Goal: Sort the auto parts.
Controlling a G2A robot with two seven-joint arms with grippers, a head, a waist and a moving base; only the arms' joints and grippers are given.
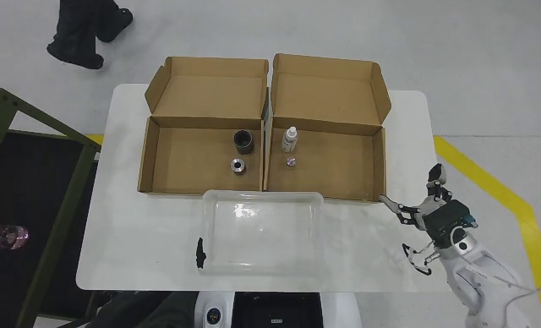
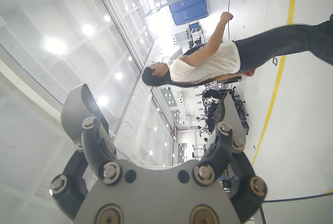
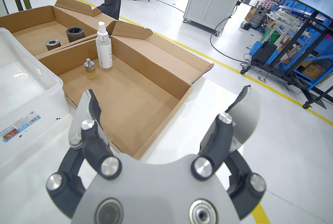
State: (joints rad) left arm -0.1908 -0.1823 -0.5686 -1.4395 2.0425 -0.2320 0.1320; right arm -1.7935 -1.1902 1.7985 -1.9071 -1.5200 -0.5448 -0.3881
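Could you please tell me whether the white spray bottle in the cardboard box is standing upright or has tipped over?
Upright. The spray bottle stands on its base on the floor of the box, with its nozzle pointing up.

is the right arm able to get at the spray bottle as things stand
Probably yes: the right gripper hangs open by the box, and bare floor inside leads to the upright spray bottle. It must clear the low wall and the vial beside the bottle.
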